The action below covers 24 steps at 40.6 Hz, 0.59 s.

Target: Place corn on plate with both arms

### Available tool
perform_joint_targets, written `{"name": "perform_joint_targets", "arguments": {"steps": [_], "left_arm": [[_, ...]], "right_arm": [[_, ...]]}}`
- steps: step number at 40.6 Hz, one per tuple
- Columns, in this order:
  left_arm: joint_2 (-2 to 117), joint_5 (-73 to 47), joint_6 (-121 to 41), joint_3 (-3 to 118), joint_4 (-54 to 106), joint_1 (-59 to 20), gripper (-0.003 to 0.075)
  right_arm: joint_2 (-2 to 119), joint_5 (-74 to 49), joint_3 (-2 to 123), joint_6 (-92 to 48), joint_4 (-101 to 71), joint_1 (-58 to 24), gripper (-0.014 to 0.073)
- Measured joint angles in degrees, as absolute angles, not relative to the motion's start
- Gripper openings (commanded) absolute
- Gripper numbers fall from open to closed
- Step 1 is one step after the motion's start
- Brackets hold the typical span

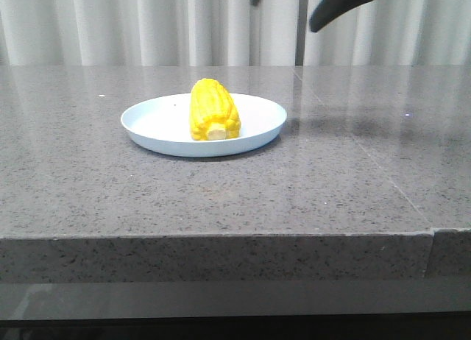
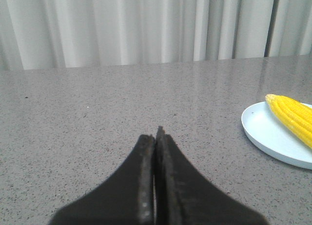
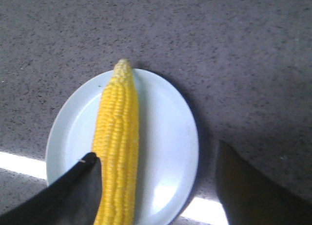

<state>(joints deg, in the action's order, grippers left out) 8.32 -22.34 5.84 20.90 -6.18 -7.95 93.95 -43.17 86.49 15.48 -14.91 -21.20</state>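
The yellow corn lies on the pale blue plate at the middle of the grey table, its cream stub end toward the camera. It also shows in the right wrist view, lying lengthwise on the plate. My right gripper is open and empty, high above the plate; in the front view only its black fingers show at the top edge. My left gripper is shut and empty, high over bare table to the left of the plate and corn.
The grey speckled stone table has its front edge near the camera and a seam on the right. White curtains hang behind the table.
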Motion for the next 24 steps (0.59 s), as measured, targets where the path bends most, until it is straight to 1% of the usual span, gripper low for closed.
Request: {"name": "perform_joint_targets", "arguments": {"steps": [5,8,10,20,22,24], "left_arm": [[8.3,-22.3,5.8,20.9,-6.2,-7.9,-0.0020],[8.3,-22.3,5.8,20.9,-6.2,-7.9,-0.0020],[8.3,-22.3,5.8,20.9,-6.2,-7.9,-0.0020],[8.3,-22.3,5.8,20.9,-6.2,-7.9,-0.0020],[8.3,-22.3,5.8,20.9,-6.2,-7.9,-0.0020],[8.3,-22.3,5.8,20.9,-6.2,-7.9,-0.0020]], "right_arm": [[92.6,-46.6,86.5,15.5,-12.6,-19.0,0.0146],[92.0,-48.2,86.5,15.5,-11.7,-18.0,0.0049],[91.8,-49.1,86.5,15.5,-11.2,-17.3,0.0006],[90.0,-53.3,86.5,15.5,-10.2,-12.7,-0.0128],[89.4,-54.7,86.5,15.3,-9.3,-11.4,-0.0113],[88.7,-55.9,86.5,14.4,-8.5,-9.6,-0.0116]]}}
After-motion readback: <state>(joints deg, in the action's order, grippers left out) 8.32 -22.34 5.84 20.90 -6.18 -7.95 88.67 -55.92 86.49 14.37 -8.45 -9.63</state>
